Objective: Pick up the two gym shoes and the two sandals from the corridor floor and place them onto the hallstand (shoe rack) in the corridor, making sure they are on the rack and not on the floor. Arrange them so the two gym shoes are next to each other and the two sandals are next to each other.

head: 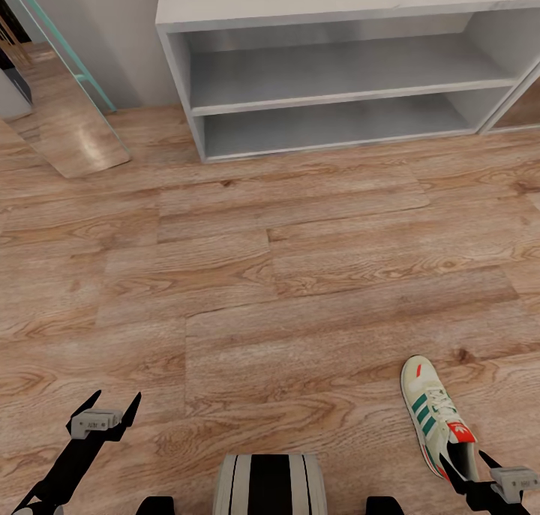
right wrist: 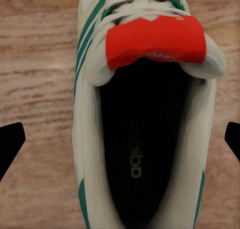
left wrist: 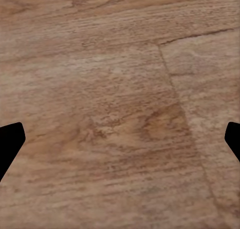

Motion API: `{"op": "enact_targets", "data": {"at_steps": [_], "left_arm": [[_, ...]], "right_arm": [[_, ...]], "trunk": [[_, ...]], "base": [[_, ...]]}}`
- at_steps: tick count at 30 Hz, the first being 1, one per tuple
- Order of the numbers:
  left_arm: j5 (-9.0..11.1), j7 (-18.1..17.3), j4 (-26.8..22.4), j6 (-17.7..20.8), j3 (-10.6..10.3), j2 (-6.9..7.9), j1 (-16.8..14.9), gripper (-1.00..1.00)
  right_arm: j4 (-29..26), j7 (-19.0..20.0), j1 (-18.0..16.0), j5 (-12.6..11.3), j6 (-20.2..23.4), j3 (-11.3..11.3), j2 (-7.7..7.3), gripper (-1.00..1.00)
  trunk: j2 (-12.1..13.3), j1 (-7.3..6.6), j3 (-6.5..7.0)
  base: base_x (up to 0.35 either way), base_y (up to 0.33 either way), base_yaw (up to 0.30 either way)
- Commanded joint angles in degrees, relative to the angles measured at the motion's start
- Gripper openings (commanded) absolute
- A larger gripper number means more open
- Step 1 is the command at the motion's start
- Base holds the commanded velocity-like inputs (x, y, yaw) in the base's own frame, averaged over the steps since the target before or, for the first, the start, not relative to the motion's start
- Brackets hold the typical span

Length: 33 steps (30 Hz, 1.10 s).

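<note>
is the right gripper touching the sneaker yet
Apart. In the right wrist view the right gripper is open, with wood floor showing between each fingertip and the sneaker below.

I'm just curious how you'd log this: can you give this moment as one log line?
right gripper: open above sneaker | left gripper: open over floor | rack: shelves bare

The right gripper (head: 471, 468) covers the heel of the gym shoe (head: 436, 414), the hallstand (head: 337, 88) runs off the top and right edges but its back panel is partly seen, and in the right wrist view the shoe's toe and heel are cropped.
</note>
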Motion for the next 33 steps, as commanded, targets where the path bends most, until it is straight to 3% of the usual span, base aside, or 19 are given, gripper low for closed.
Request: {"op": "enact_targets", "data": {"at_steps": [1,33], "left_arm": [[0.0,0.0,0.0,0.0,0.0,0.0,0.0,1.0],[0.0,0.0,0.0,0.0,0.0,0.04,0.0,1.0]], "right_arm": [[0.0,0.0,0.0,0.0,0.0,0.0,0.0,1.0],[1.9,0.0,0.3,0.0,-0.2,0.0,-0.08,1.0]], "trunk": [[0.0,0.0,0.0],[0.0,0.0,0.0]], "base": [[0.0,0.0,0.0],[0.0,0.0,0.0]]}}
